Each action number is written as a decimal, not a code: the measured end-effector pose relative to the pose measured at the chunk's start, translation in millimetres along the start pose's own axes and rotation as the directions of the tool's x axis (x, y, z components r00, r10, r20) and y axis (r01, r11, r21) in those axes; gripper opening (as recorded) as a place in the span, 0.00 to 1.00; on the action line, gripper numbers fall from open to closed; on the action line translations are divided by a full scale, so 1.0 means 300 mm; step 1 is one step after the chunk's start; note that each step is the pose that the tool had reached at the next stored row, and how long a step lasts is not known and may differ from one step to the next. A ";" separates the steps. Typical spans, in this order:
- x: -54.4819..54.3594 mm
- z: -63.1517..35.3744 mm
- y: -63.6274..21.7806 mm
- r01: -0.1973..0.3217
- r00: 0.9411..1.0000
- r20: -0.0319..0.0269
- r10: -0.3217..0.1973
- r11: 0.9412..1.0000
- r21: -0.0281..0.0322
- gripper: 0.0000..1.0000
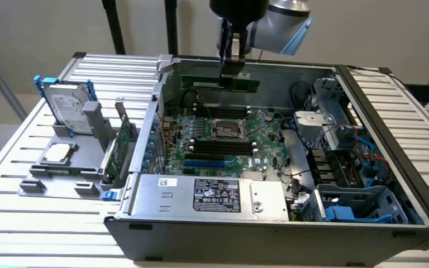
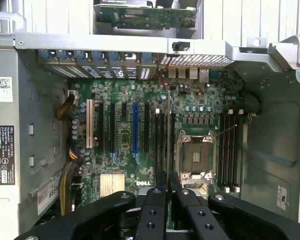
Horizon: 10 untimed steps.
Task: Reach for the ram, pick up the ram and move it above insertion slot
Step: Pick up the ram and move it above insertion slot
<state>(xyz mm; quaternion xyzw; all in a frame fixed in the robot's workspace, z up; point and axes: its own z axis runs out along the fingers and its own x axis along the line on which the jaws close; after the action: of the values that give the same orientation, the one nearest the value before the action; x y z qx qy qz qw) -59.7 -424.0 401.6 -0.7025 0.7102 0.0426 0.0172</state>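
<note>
While gripping the ram edge-on | pincer clamped on it | hangs over motherboard inside open computer case

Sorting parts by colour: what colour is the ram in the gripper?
Green, with small dark chips; the ram shows best in the exterior view.

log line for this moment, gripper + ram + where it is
gripper: shut on ram | ram: lifted, long edge level, hanging over the motherboard inside the open computer case | hard drive: in holder outside case
</note>
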 end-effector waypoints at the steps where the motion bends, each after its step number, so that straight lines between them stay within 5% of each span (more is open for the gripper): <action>1: -0.002 0.001 -0.001 0.000 1.000 0.000 0.000 1.000 0.001 0.13; 10: -0.015 0.010 -0.020 0.000 1.000 0.000 0.000 1.000 0.003 0.13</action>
<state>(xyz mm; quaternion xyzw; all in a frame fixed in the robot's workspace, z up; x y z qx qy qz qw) -53.9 -419.3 398.7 -0.7024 0.7103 0.0416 0.0181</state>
